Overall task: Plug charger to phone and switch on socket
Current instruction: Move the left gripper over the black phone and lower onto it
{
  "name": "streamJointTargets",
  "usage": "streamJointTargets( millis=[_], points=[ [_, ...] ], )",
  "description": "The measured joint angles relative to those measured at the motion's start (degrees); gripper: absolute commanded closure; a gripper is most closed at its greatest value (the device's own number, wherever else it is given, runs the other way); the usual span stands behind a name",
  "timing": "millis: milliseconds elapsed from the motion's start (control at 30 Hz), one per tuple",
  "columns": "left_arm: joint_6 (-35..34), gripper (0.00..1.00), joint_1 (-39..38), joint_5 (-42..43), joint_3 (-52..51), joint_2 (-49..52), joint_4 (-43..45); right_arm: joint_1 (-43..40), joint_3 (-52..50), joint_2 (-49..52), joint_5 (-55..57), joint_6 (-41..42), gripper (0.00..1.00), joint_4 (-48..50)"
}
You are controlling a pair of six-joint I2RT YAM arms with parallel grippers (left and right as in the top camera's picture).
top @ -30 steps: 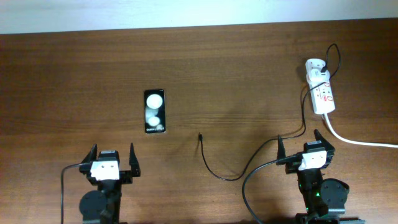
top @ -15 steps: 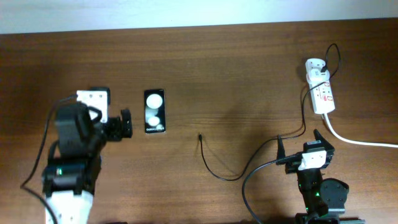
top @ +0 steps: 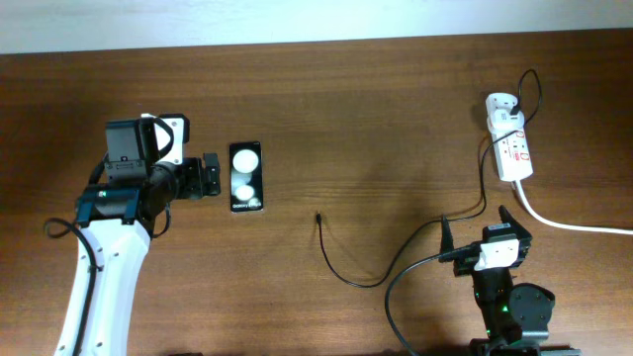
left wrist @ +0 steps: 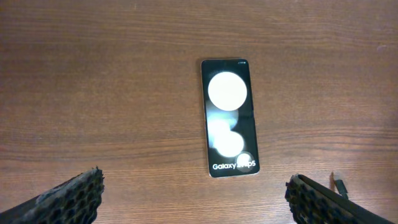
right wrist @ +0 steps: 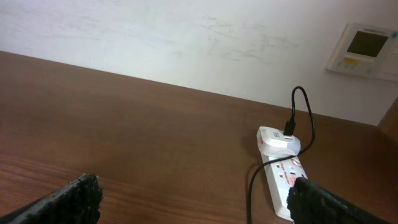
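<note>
The black phone point(top: 245, 177) lies flat on the wooden table, with two white round spots on its face. In the left wrist view the phone point(left wrist: 228, 117) shows white lettering at its near end. My left gripper point(top: 210, 176) is open just left of the phone, empty; both fingertips frame the bottom of its wrist view point(left wrist: 196, 199). The charger cable point(top: 361, 280) curves across the table to its plug tip point(top: 318, 216). The white socket strip point(top: 512, 148) lies at the far right, its adapter point(right wrist: 278, 140) plugged in. My right gripper point(top: 487, 229) is open and empty, near the front edge.
A thick white cord point(top: 574, 225) runs from the strip off the right edge. A white wall point(right wrist: 186, 37) with a small wall panel point(right wrist: 364, 48) stands behind the table's far edge. Thicker black robot cables point(top: 396, 297) loop beside the right arm's base.
My left arm has risen from its rest pose at the front, swung toward the phone and now points its open gripper at the phone's left side. The right arm has not moved.
</note>
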Motion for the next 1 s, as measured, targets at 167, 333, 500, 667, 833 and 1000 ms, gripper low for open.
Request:
streamJointTargets(
  millis=[167, 333, 500, 667, 833, 1000],
  points=[
    [-3.61, 0.01, -3.87, -0.46, 10.08, 2.51, -6.60, 0.00, 0.00, 0.00, 0.02, -0.07, 0.01, 0.00],
    [-7.85, 0.01, -7.69, -3.04, 25.73, 13.31, -13.75, 0.00, 0.00, 0.00, 0.00, -0.02, 0.02, 0.00],
    [-14.16, 0.01, -10.69, -5.42, 27.87, 20.17, -14.25, 0.00, 0.00, 0.00, 0.00, -0.04, 0.01, 0.00],
    [-14.23, 0.01, -13.62, -7.26, 40.87, 31.52, -25.07, 0.00, 0.00, 0.00, 0.00, -0.04, 0.01, 0.00],
    [-13.62, 0.01, -14.12, -8.66, 48.24, 41.72, -29.14, 0.00, 0.00, 0.00, 0.00, -0.07, 0.01, 0.00],
    [-13.62, 0.01, -14.12, -8.68, 48.35, 44.96, -29.31, 0.00, 0.00, 0.00, 0.00, -0.20, 0.01, 0.00]
  ],
)
